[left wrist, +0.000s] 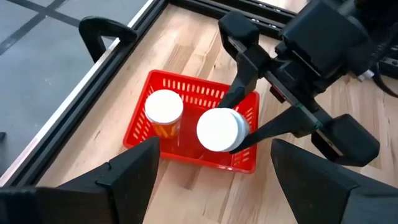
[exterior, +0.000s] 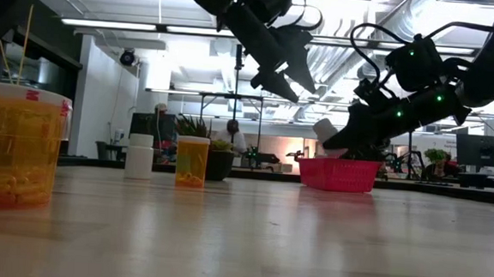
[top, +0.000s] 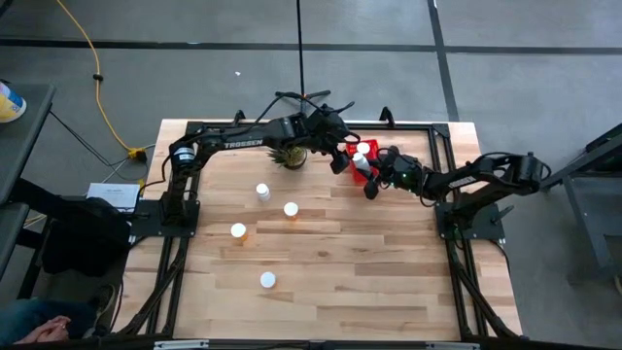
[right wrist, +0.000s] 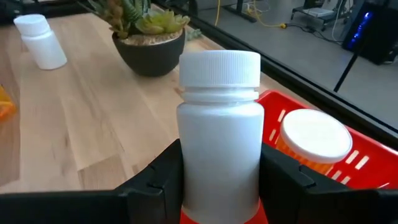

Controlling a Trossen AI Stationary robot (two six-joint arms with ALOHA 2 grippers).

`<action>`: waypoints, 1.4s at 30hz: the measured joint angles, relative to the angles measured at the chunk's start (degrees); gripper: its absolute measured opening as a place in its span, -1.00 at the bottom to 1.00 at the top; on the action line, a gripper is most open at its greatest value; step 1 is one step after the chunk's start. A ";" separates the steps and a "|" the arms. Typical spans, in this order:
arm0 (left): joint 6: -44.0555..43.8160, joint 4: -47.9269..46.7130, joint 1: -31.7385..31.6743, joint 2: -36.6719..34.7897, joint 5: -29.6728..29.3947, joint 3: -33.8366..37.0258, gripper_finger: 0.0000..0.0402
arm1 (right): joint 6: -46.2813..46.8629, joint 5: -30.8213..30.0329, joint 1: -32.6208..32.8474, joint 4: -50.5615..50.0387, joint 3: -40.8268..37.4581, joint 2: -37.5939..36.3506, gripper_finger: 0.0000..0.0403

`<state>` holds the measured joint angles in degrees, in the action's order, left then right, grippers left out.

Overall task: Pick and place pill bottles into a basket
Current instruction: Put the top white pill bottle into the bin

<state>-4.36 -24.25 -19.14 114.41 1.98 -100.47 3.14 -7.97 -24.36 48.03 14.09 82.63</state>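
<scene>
Right gripper [top: 373,173] clamping a white bottle [right wrist: 220,134] between both fingers [right wrist: 155,180], hovering over the red basket [left wrist: 244,155] near the middle of the table's back edge. Gripping the body below the cap [left wrist: 217,130], with cap uppermost and long axis roughly upright, leaning a little in the low view.

Left gripper [top: 339,156] hanging just above the same basket from the other side, fingers [left wrist: 134,171] spread wide and holding nothing. Crowding the space over the basket together, with the two arms nearly meeting there.

Sitting inside the basket, an orange bottle [left wrist: 164,114] with a white cap, standing upright beside the held one, apparently not touching it.

Standing just beside the basket toward the left arm, a small potted plant [top: 291,156] in a dark bowl, close under the left arm's wrist.

Remaining out on the open table, well apart from the basket, four more pill bottles: one [top: 262,192] nearest the plant, another [top: 291,209] just beside it, a third [top: 238,230] farther toward the left arm's base, a fourth [top: 267,280] nearest the front edge. All showing round white caps from above, so standing upright. Looming large at the low view's left edge, one orange bottle [exterior: 16,146].

Showing beyond the table, a person [exterior: 231,134] in the room's background.
</scene>
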 joint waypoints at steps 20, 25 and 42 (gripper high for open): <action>1.61 3.20 -0.11 2.74 5.19 0.11 0.70 | -1.87 2.27 -0.76 0.68 0.00 -0.01 -0.26; 4.37 4.40 -0.01 4.44 4.11 0.02 0.70 | -1.88 2.49 -0.77 0.68 0.00 -0.02 -0.27; 4.34 9.17 -2.62 7.76 12.32 0.04 0.70 | -1.95 3.85 -0.81 0.72 0.00 -0.02 -0.27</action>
<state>-0.02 -15.08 -21.76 122.17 14.30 -100.42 1.19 -4.12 -25.17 48.75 14.09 82.61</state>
